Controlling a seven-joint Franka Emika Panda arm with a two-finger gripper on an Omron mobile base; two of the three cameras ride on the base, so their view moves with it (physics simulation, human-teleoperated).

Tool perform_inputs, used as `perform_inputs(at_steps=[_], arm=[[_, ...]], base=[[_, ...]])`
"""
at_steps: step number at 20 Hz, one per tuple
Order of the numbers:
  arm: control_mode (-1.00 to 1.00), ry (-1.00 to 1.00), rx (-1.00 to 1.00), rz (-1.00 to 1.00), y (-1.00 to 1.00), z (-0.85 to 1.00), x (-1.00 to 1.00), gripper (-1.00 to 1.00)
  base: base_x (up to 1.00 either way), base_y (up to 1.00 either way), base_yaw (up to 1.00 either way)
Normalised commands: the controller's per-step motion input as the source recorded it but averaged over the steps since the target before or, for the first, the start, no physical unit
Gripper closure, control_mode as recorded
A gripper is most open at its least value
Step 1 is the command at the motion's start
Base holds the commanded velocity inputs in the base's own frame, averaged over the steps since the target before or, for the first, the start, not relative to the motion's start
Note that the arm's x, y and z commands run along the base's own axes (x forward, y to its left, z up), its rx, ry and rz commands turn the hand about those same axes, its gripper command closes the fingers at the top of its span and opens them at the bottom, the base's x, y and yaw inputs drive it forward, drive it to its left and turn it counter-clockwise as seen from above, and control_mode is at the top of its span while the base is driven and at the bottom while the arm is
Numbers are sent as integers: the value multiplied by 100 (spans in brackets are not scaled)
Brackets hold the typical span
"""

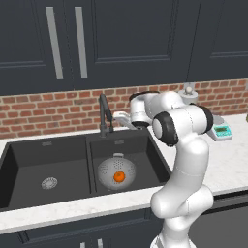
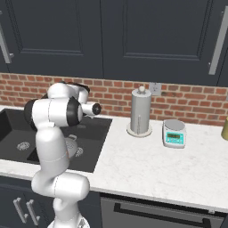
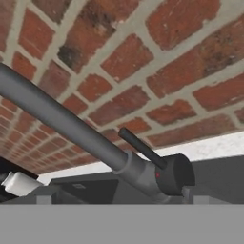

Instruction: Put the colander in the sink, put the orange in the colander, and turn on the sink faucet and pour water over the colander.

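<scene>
While the colander and orange already sit in place, the notes below cover the faucet step.

Step in hand: turning on the faucet (image 1: 104,116); judging by how things lie, the first two parts of the task look done and the third has not yet produced water.

Colander (image 1: 116,174): in the right basin of the sink (image 1: 29,160), upright, over that basin's drain area.

Orange (image 1: 118,177): inside the colander, near its middle.

Faucet: at the back edge of the sink, behind the right basin, a little right of the divider, in front of the brick wall (image 1: 43,111). In the hand view its body (image 3: 143,174) fills the lower middle, with the thin lever (image 3: 141,147) sticking up from it.

Water: no stream shows in either base view.

Gripper (image 1: 122,116): just right of the faucet at lever height; fingers spread wide, pinching nothing. Whether a finger touches the lever cannot be told.

Next move, as a judgement: bring a finger against the lever and push it sideways, then check that the spout points over the right basin so the stream lands on the colander.

Risk: the lever is slim, so a finger could slip past it.
</scene>
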Motion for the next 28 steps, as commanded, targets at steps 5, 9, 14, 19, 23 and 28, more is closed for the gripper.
perform_inputs(at_steps=[5,9,14,19,23,28], arm=[[-100,1,0,-6,1,-3,11,-100],[-100,1,0,-6,1,-4,12,-100],[-100,3,0,-5,4,-5,5,-100],[-100,5,0,-4,6,-10,2,-100],[-100,5,0,-4,6,-9,6,-100],[-100,4,0,-4,4,-2,14,-100]], base=[[0,0,0],[0,0,0],[0,0,0],[0,0,0],[0,0,0],[0,0,0]])
